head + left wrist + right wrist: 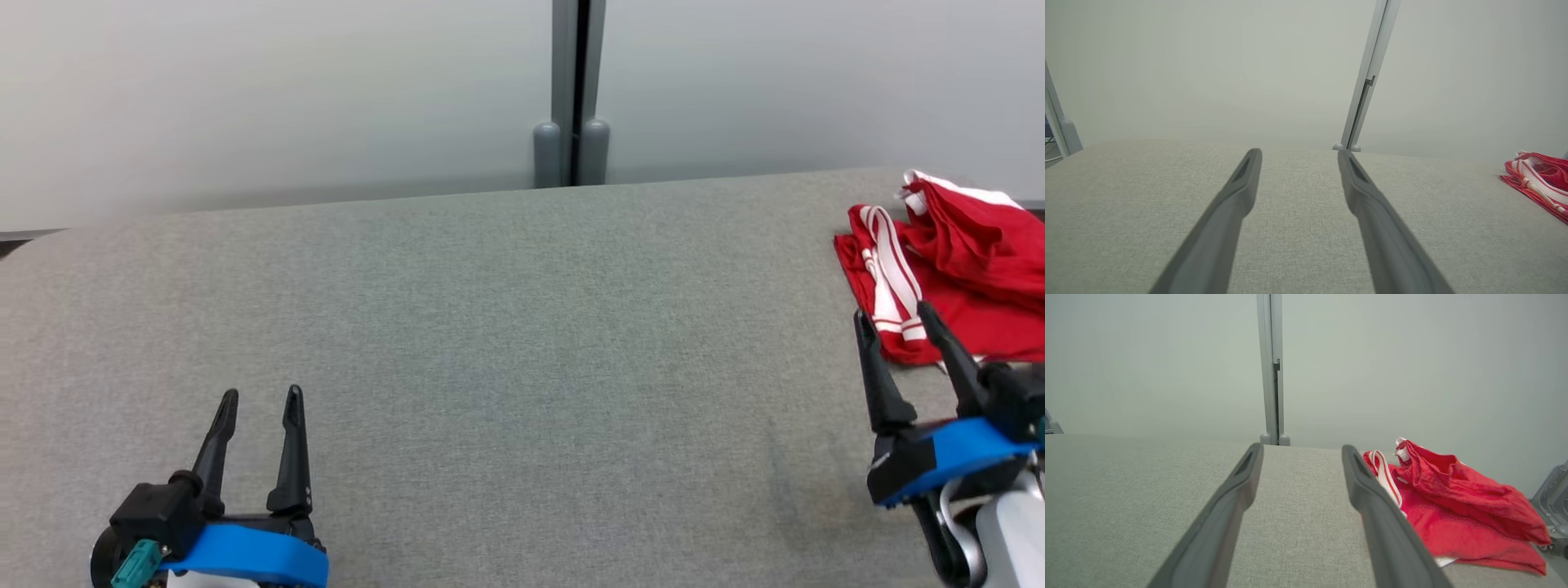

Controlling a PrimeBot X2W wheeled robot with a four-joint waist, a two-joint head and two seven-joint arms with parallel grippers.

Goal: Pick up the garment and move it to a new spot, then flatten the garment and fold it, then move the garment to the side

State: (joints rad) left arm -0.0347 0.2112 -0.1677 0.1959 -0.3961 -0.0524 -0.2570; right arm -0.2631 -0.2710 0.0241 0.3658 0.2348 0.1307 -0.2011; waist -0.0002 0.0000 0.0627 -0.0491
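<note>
Spread dark fingers of the left gripper point(262, 392) rise from the bottom-left corner of the head view, tips apart and holding nothing, over bare grey cloth. At the lower right the right gripper point(891, 310) stands spread just as wide, also empty, angled a little toward the left. Its left-hand finger crosses the near-left corner of the garment point(980, 269) in that view. The tip does not touch the cloth.

Both grippers are over a broad grey padded surface point(522, 327). Its far edge runs along the foot of a pale wall point(245, 90), and its far-left corner curves round. A grey post point(578, 90) with a dark seam stands upright behind the middle of that far edge.

On the far right part of the surface the garment is red with white stripes, rumpled and partly doubled over itself. It runs off the right side of the head view. In the right wrist view it lies just beside the right-hand finger, its striped hem closest to that finger, and its far end comes near the surface's right edge. Grey metal equipment point(1553, 498) shows past that edge.

From the garment leftward the grey cloth lies open across the whole middle and left, smooth and unwrinkled. In the left wrist view the garment sits well apart, at the right margin.
</note>
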